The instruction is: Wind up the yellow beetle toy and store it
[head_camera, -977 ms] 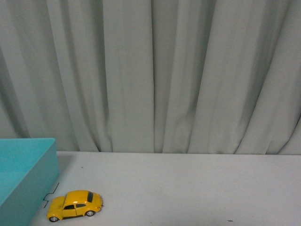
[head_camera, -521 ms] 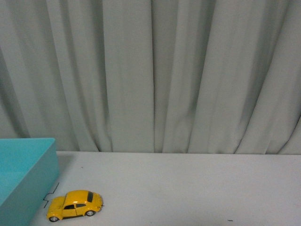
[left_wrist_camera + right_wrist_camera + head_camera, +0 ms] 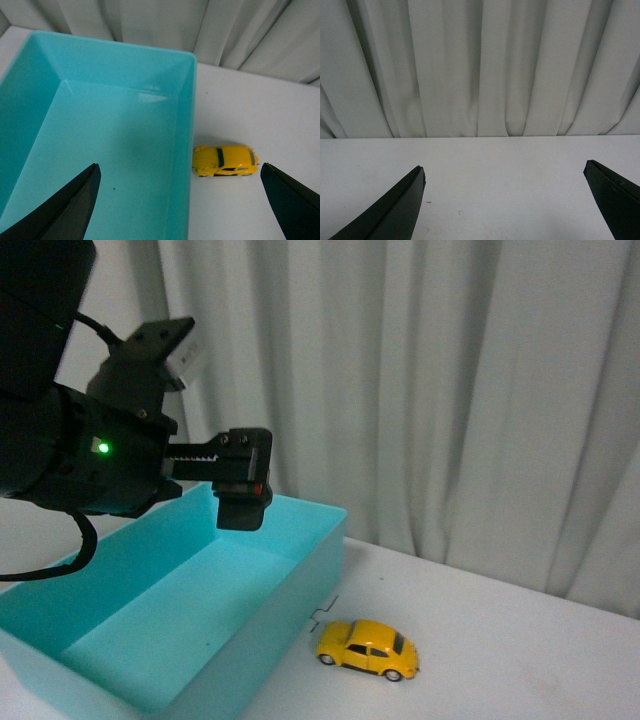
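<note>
Yellow beetle toy [image 3: 367,649] stands on its wheels on the white desk [image 3: 500,640], just beside the turquoise bin [image 3: 300,600], a small gap off its outer wall. Above the bin hangs the left gripper [image 3: 179,165], released, jaws wide apart, holding nothing. The right gripper [image 3: 504,167] is likewise released, over the desk and facing the curtain [image 3: 450,390].
</note>
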`<action>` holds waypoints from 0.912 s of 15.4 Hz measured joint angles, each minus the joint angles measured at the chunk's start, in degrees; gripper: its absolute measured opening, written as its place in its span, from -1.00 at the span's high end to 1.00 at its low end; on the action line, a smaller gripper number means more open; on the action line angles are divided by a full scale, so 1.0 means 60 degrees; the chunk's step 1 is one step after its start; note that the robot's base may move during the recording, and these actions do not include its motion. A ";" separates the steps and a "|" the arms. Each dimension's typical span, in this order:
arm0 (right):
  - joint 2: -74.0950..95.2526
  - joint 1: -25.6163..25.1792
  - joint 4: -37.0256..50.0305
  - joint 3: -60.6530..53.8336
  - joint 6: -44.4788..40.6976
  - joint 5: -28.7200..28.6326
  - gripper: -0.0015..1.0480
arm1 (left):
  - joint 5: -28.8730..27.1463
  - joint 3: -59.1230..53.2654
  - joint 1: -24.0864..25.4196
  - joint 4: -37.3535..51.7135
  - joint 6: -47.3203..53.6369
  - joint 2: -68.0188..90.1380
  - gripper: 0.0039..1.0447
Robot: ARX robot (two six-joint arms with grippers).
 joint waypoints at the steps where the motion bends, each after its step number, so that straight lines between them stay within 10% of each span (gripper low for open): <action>1: 0.0000 0.0000 0.0000 0.0000 0.0000 -0.0004 -0.87 | 0.0073 0.0696 -0.0171 -0.0018 0.0528 0.1118 -0.88; 3: 0.0000 0.0000 0.0000 0.0000 0.0000 -0.0004 -0.87 | 0.0608 0.1814 -0.0495 -0.0186 0.1486 0.2226 -0.88; 5: 0.0000 0.0000 0.0000 0.0000 0.0000 -0.0004 -0.87 | 0.1876 0.4382 -0.1461 -0.3381 0.6896 0.4929 -0.88; 7: 0.0000 0.0000 0.0000 0.0000 0.0000 0.0000 -0.87 | 0.1038 0.5887 -0.2087 -0.4666 0.9963 0.6794 -0.88; 14: 0.0000 0.0000 0.0000 0.0000 0.0000 -0.0004 -0.87 | 0.0557 0.6608 -0.2335 -0.4583 1.0837 0.8076 -0.88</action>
